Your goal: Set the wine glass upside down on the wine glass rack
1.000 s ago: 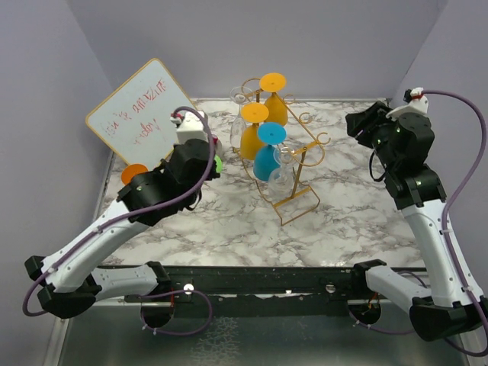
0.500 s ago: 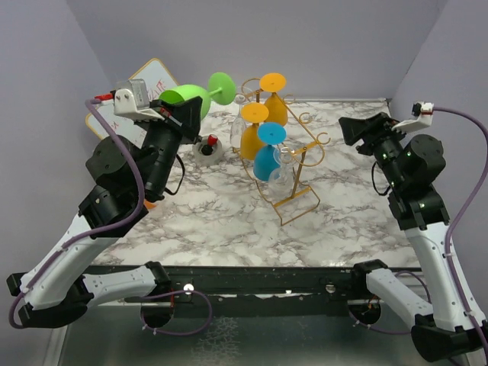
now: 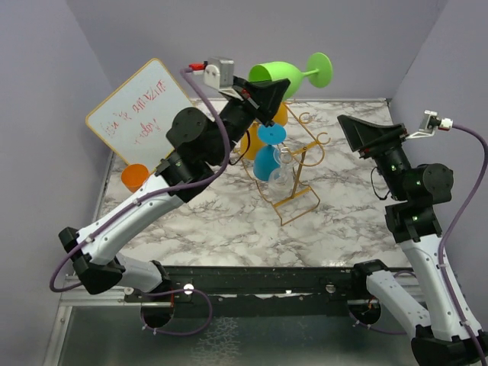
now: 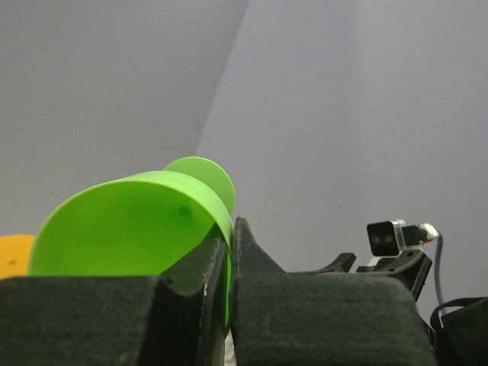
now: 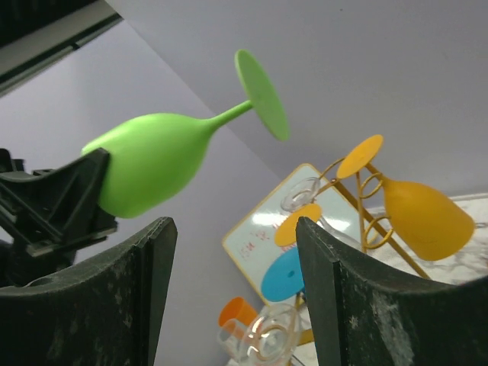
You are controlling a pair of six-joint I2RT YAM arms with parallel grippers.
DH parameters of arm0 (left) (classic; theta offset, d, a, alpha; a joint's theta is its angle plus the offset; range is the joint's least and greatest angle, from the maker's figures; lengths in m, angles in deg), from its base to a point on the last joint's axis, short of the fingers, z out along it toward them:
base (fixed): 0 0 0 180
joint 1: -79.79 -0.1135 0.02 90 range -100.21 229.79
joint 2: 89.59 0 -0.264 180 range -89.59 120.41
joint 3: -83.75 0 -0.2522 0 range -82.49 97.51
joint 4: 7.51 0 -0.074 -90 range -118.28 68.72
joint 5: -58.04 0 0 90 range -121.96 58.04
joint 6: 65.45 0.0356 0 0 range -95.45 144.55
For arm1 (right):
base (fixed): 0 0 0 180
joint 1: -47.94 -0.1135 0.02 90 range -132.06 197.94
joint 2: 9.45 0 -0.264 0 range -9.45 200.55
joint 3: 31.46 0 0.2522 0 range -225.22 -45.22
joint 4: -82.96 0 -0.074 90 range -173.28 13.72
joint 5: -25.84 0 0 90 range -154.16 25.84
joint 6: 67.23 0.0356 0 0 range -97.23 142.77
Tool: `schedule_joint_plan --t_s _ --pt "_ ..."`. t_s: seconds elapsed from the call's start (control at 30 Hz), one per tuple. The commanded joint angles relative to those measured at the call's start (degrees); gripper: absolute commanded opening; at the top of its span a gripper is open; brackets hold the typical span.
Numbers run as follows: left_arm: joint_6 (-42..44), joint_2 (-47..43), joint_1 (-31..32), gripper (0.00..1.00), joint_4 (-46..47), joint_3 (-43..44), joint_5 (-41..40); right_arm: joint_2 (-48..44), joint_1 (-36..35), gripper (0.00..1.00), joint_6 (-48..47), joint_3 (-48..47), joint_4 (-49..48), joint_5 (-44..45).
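Lilac walls (image 3: pixel 229 38) closed in a marble-patterned tabletop (image 3: pixel 229 221), with a small whiteboard (image 3: pixel 141 114) bearing red writing propped at the back left and an orange cup (image 3: pixel 135 177) standing just in front of it. Near the middle of the tabletop stood the wine glass rack (image 3: pixel 294 196), a thin gold wire frame with curled hooks. Several glasses already hung on it upside down: an orange glass (image 5: pixel 423 210) on a far arm, a blue glass (image 3: pixel 267 160) lower down and a clear glass (image 3: pixel 282 171) beside it. The green wine glass (image 3: pixel 286 74) was not on the rack. It was in the air, above and behind the rack's far end, lying roughly on its side with its round foot pointing to the right and its bowl toward the left arm. The left gripper (image 3: pixel 267 95) was clamped on the bowl at its rim; the left wrist view showed the thin green wall pinched between the two dark fingers (image 4: pixel 305 320), one inside the bowl and one outside. The right gripper (image 3: pixel 352 131) hovered at the right of the rack, well off the tabletop, its jaws spread wide and holding nothing. It pointed toward the green glass, which appeared in the right wrist view framed above the two parted fingers (image 5: pixel 358 305), apart from them and from the rack.
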State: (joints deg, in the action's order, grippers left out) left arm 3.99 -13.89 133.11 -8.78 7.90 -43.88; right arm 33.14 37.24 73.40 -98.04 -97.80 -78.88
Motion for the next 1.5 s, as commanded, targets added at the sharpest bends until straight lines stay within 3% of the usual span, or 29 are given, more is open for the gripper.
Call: schedule_joint_plan --t_s 0.0,0.2,0.37,0.47,0.73,0.9,1.27,1.37,1.47 --pt "-2.7 3.9 0.0 0.00 7.2 3.6 9.4 0.4 0.1 0.69 9.9 0.9 -8.8 -2.5" --pt "-5.3 7.5 0.2 0.00 12.6 2.5 14.7 1.4 0.1 0.64 20.2 1.4 -7.3 2.8" --pt "-4.9 8.6 0.8 0.00 18.0 0.0 16.9 3.7 0.1 0.54 29.4 4.2 -14.6 3.7" --pt "-3.8 9.0 1.2 0.00 19.6 -0.9 17.2 4.4 0.1 0.53 32.6 5.0 -18.5 4.6" --pt "-3.1 9.9 2.0 0.00 20.9 -1.7 18.3 5.5 0.1 0.61 31.6 2.4 -20.6 6.7" --pt "-3.3 10.2 2.3 0.00 21.4 -2.2 19.4 6.3 0.1 0.61 31.7 1.4 -20.6 7.3" --pt "-3.3 9.8 2.7 0.00 24.2 -6.1 22.2 6.6 0.1 0.49 35.4 2.9 -21.3 9.8" --pt "-3.5 9.7 2.8 0.00 24.9 -7.3 22.5 6.7 0.1 0.38 35.9 3.2 -22.2 9.5" --pt "-4.4 9.7 2.8 0.00 26.3 -8.6 23.0 7.3 0.1 0.35 37.0 2.9 -22.7 8.2"
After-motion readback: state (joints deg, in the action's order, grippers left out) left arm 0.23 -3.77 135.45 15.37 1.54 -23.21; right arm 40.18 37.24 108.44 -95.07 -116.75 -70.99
